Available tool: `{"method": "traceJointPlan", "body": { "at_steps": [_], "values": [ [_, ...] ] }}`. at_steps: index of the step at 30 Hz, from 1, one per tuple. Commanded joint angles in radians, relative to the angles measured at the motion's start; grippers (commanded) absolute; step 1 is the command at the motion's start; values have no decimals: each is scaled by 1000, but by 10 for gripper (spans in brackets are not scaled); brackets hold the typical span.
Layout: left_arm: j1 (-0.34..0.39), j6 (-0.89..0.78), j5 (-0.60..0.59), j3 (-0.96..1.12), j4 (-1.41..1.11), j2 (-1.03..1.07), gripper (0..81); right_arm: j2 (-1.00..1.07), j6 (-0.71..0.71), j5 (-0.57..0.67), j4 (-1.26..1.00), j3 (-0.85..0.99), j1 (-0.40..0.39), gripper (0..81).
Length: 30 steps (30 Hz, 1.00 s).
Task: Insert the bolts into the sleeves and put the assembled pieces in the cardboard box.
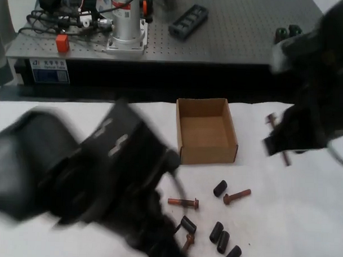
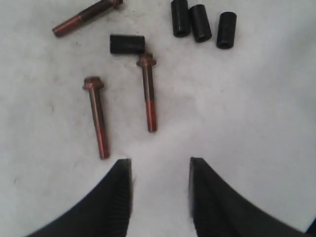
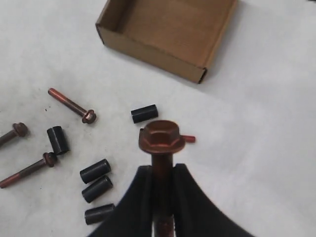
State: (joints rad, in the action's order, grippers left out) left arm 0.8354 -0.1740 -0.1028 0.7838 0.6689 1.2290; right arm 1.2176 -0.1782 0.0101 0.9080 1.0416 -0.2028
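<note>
— White cloth covers the table (image 2: 256,123), and the cardboard box (image 1: 207,152) stands on it, open at the top. Where are the loose parts?

— Scattered on the arms' side of the box: copper bolts and black sleeves. The left claw (image 2: 160,163) hangs over them with its fingers spread, holding nothing.

— What lies closest to it?

— The middle bolt (image 2: 149,96). It lies straight ahead of the gap between the fingers. Its long axis runs away from the claw, with the plain tip toward the claw and the hex head at the far end. That head touches a sleeve (image 2: 127,44) lying crosswise to it.

— So the fingers would close across the shank?

— I judge so; no wrist turn looks needed. A second bolt (image 2: 97,116) lies just beside it, nearly parallel, so a sloppy descent could nudge it.

— And the other arm?

— The right claw (image 3: 161,170) is clamped on a bolt's shank, near the box but not over it. The held bolt (image 3: 161,137) runs crosswise to the fingers with its head out on one side and its tip sticking out free on the other. That free end is where a sleeve would have to go on, I think.
</note>
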Motion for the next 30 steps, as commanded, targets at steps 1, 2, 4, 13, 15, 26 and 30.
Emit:
{"method": "traceJointPlan", "body": {
  "at_steps": [1,2,4,13,15,26,30],
  "values": [
    [-4,117,-19,245,78,262,279,-148,25,7,84,7,29,6],
    [-4,128,-24,283,87,306,279,-176,38,7,95,7,36,6],
    [-4,149,-29,348,106,374,279,-216,60,7,113,7,49,6],
    [-4,161,-8,533,225,613,279,-285,119,53,171,7,65,6],
    [-4,161,-22,573,227,644,279,-293,119,53,171,7,65,6],
    [-4,161,-31,799,252,828,279,-324,142,53,184,7,65,6],
    [1,161,-81,855,262,883,279,-327,142,53,185,7,65,6]
  ]
}}
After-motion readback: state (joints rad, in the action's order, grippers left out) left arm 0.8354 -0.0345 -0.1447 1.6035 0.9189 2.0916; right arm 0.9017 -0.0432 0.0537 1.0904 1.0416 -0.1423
